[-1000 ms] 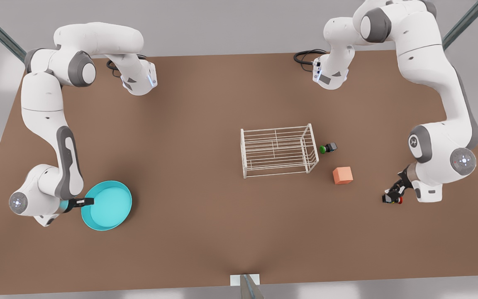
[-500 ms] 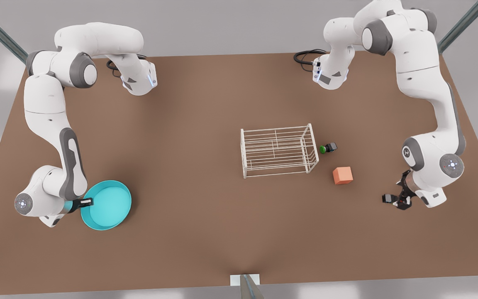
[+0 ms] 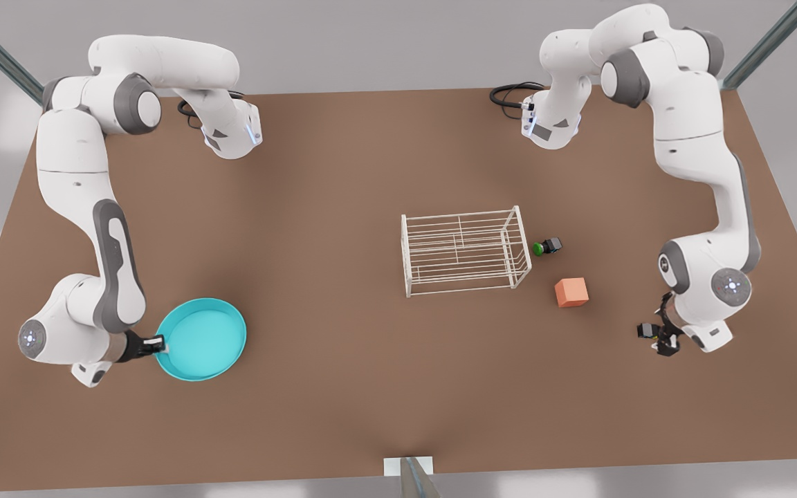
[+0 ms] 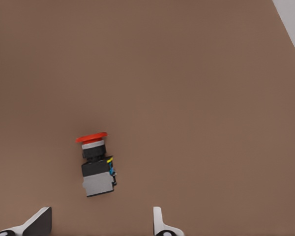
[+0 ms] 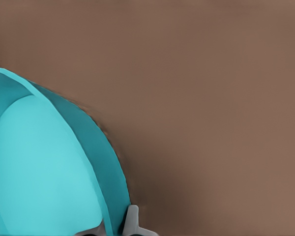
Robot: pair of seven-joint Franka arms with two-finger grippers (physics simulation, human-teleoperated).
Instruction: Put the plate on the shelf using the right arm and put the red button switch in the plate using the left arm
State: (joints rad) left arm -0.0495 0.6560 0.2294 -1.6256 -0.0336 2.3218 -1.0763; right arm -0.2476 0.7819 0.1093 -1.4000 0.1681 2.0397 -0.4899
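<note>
Plate (image 3: 203,339), turquoise and glossy, sits well off to the front view's left of the shelf (image 3: 465,252), and I have my right tool (image 3: 158,344) closed on its rim; in the right wrist view one fingertip (image 5: 132,222) presses the outside of the plate wall (image 5: 108,167). That right arm (image 3: 104,256) is folded low, its wrist lying almost flat over the worktop (image 3: 343,373) beside the plate. From the shelf, which stands near the middle of the worktop, I see a green-capped switch (image 3: 548,246) just beside its end on the front view's right, and an orange cube (image 3: 571,292) a little nearer the camera from there; nothing lies on the bare worktop between the plate and the shelf. Farther out on the same side as the cube, well apart from the shelf, the left arm (image 3: 706,228) bends down with its left tool (image 3: 661,339) pointing at the worktop. In the left wrist view its fingers (image 4: 37,222) are spread wide and hold nothing, and the red button switch (image 4: 96,164) lies on its side on the worktop just ahead of them, red cap pointing away from the tool.
</note>
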